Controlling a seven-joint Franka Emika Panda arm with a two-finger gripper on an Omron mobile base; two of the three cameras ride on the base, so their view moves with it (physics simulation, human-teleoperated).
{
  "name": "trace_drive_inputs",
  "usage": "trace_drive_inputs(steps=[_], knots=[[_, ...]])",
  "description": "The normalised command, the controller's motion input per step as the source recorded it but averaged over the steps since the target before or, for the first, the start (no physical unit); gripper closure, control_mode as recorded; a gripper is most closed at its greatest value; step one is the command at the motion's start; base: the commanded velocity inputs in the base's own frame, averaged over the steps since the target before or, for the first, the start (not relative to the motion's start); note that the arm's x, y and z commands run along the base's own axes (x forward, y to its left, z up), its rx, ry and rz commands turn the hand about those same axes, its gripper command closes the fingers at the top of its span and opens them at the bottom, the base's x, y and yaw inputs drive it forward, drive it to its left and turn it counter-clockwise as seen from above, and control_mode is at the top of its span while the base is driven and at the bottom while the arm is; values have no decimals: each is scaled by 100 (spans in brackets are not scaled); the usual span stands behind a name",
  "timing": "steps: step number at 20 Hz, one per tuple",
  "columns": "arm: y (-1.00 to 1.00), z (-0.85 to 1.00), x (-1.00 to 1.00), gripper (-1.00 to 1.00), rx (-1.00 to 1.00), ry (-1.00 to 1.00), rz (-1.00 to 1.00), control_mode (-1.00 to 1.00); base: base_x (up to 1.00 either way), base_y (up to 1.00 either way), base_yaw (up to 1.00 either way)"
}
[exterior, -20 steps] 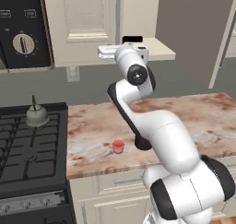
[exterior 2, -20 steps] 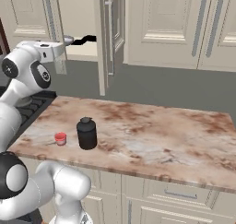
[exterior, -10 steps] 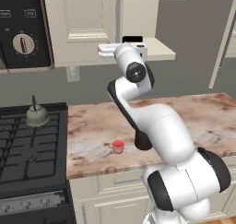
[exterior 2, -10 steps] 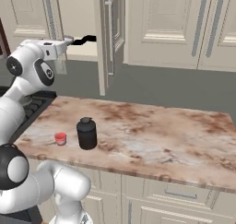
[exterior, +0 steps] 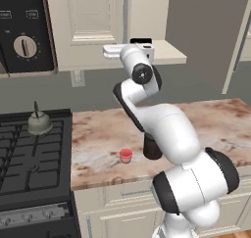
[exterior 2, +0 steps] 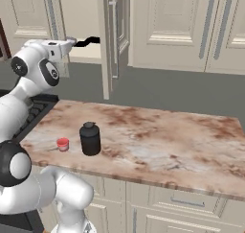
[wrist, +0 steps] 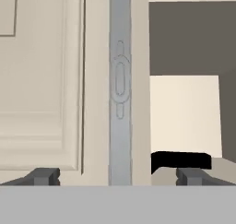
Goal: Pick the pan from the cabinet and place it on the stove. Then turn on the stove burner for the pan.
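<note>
Two fingertips spread wide, hand [wrist: 118, 176] still at cabinet [wrist: 41, 80] door; pan [wrist: 180, 160] handle beside, unheld

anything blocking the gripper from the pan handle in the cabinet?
Nothing visible between them. The open gripper faces the closed door's grey bar handle; the pan's black handle lies on the shelf just beyond one fingertip, off to the side.

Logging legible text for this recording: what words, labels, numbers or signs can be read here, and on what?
None can be read.
Black panel above the stove: small pale button labels and marks around its round dial, all too blurred to read.
</note>
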Motion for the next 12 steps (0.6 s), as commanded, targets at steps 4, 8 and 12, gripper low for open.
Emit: trace_drive_inputs(steps=[4,8,12], knots=[[1,0,21,-100,0,0,0,-100,0,0,0],[5,-5,24,-100,0,0,0,-100,0,0,0],[9,-9,28,-100,0,0,0,-100,0,0,0]])
